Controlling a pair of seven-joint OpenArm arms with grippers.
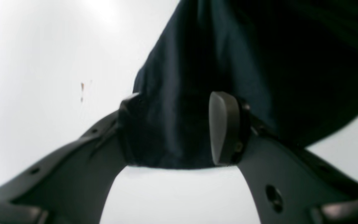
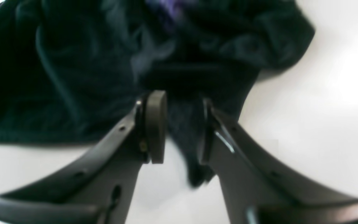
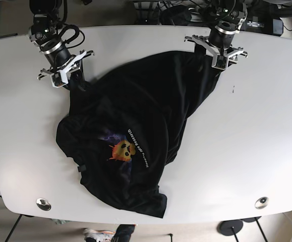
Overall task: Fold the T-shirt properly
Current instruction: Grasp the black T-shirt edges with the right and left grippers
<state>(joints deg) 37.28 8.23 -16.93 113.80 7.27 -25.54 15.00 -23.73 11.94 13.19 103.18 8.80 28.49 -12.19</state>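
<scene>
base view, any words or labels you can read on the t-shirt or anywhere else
T-shirt: one line of white lettering runs beside the yellow and orange graphic, tilted and only partly readable: "Research".
Wrist views: the purple patch on the cloth is blurred; no letters show.
Table: no readable text.

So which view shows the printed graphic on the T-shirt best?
The base view: the T-shirt's orange graphic and white lettering show whole. The right wrist view catches only a blurred purple patch; the left wrist view shows plain dark cloth.
</scene>
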